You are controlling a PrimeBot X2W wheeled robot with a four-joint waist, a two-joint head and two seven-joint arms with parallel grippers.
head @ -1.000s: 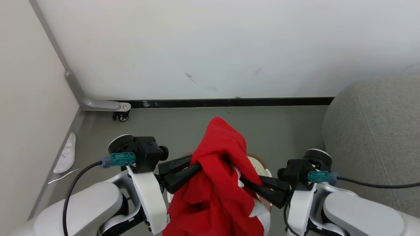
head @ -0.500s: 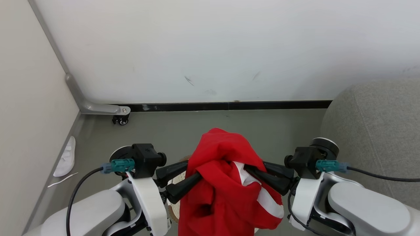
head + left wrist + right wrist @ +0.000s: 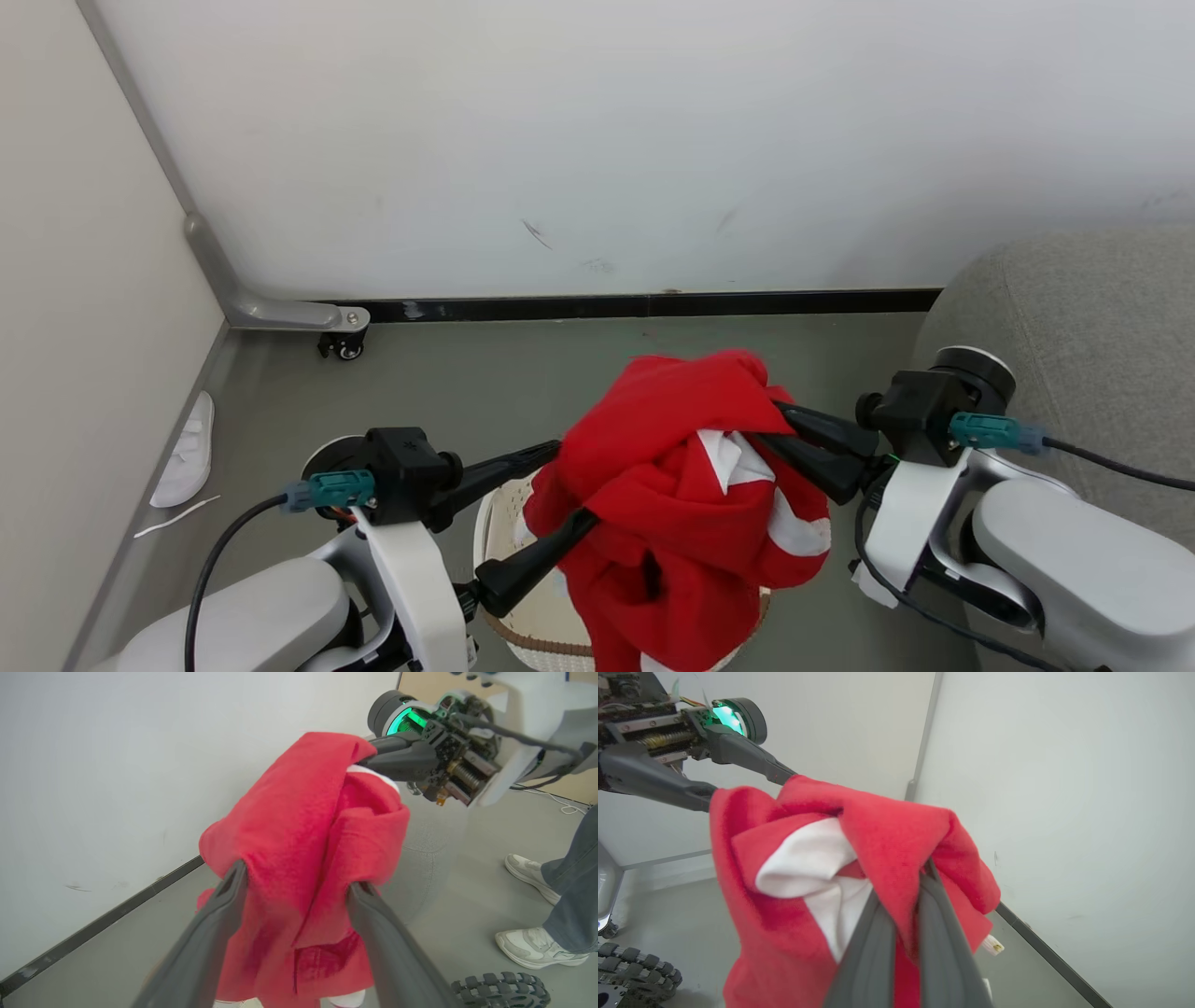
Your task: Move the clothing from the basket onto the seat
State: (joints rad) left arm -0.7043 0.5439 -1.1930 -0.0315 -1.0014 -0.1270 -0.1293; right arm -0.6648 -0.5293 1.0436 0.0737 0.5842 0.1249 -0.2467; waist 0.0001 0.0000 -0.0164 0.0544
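Centre frame: clothing (image 3: 672, 485) hangs above basket (image 3: 499, 527). Right jaws pinched shut on its upper fold. Left jaws spread wide, cloth between, apparently ungripped. Seat (image 3: 1074, 308) right edge.

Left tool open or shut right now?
Open: the left tool has its fingers spread, red garment between them; right tool pinches it.

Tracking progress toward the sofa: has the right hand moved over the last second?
Yes. The right hand, shut on the clothing, has shifted right and up the head view, closer to the grey seat, whose edge barely moved.
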